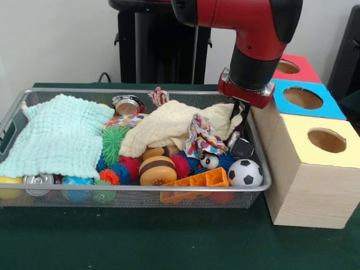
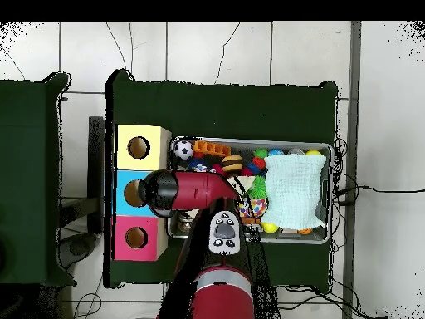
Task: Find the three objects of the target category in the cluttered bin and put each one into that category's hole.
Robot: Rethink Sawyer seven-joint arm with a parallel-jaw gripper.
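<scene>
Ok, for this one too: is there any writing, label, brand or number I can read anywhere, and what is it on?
None can be read in either view.
Silver can under the mint cloth: no print can be made out on it.
Round tin at the bin's far wall: no legible label.
Yellow box, blue box, pink box: plain coloured tops with holes, no text.
Arm: no readable marking.

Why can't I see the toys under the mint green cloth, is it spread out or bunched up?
Spread out. The mint green cloth lies flat across one end of the wire bin, covering the toys there; only a few peek out along its edge.
</scene>
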